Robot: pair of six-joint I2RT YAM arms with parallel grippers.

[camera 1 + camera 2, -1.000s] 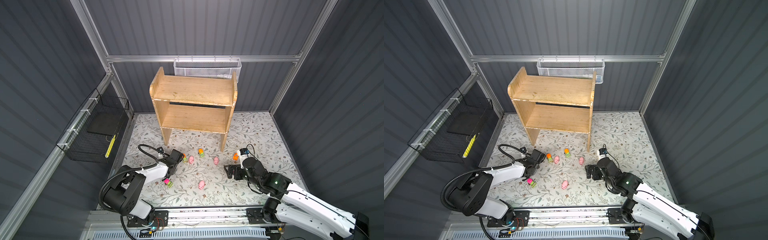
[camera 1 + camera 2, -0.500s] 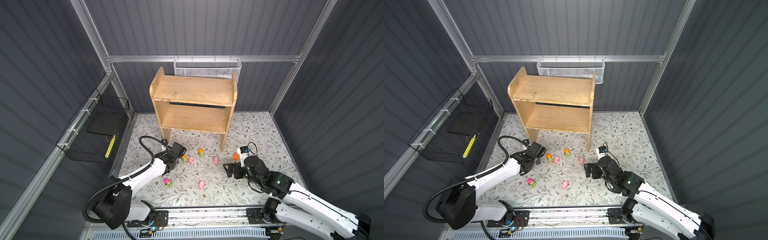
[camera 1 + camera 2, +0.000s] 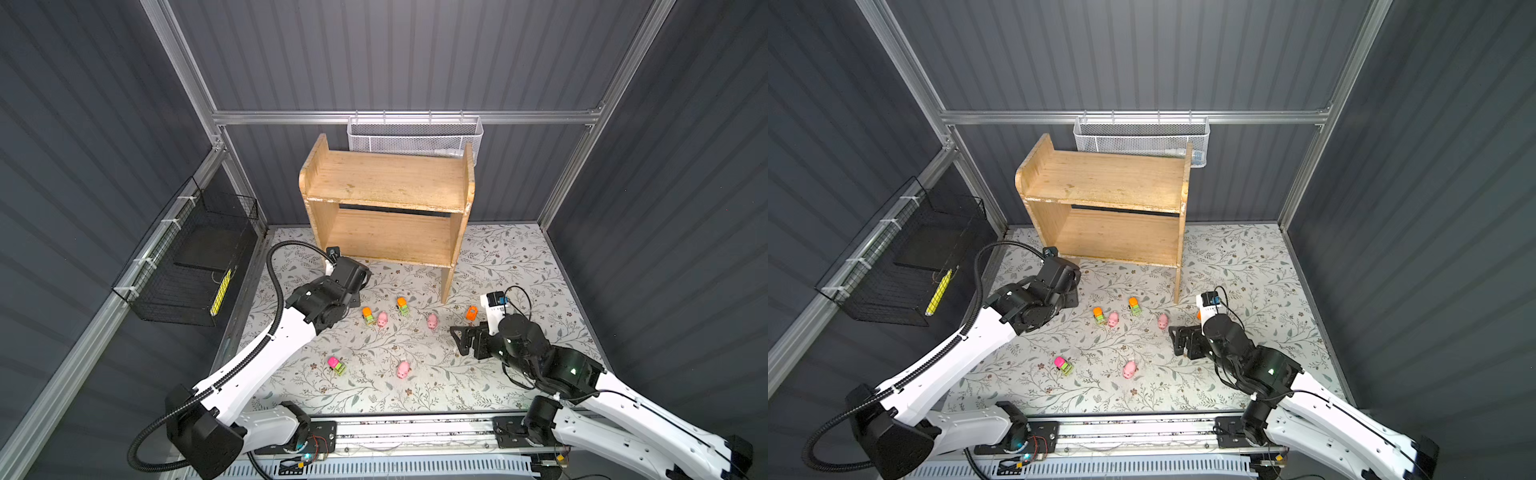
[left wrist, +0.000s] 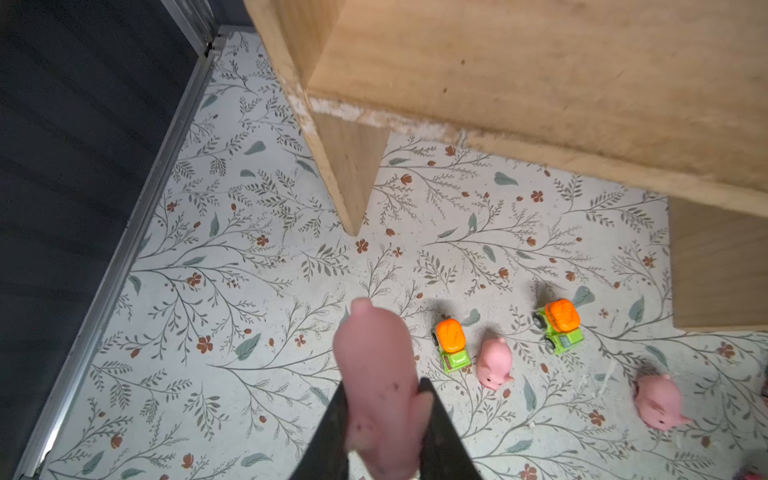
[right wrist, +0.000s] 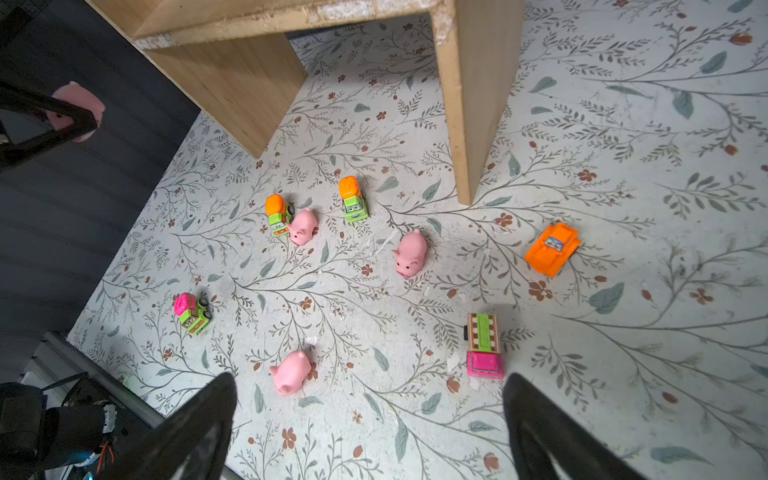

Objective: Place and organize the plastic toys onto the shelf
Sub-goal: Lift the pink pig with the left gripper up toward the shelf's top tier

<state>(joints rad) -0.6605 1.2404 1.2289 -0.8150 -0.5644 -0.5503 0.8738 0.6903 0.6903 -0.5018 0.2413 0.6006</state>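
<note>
My left gripper [image 4: 384, 386] is shut on a pink pig [image 4: 374, 353], held in the air in front of the left leg of the wooden shelf [image 3: 386, 183]. Both tiers of the shelf are bare. On the floral floor lie three more pigs [image 3: 382, 319] [image 3: 432, 321] [image 3: 403, 369]. With them are two orange-and-green trucks [image 3: 368, 315] [image 3: 402, 306], a pink-and-green truck [image 3: 336, 365] and an orange vehicle [image 3: 471, 312]. My right gripper [image 5: 370, 399] hangs open and empty low over the floor, with a pink-and-green flat truck [image 5: 483, 347] just ahead of one finger.
A white mesh basket [image 3: 415, 137] hangs on the back rail behind the shelf. A black wire basket [image 3: 195, 257] holding a yellow item hangs on the left wall. Dark panel walls close in the floor on three sides.
My left arm has lifted from the floor and swung up towards the shelf's left leg with the pig in its grip. The right gripper has barely shifted.
</note>
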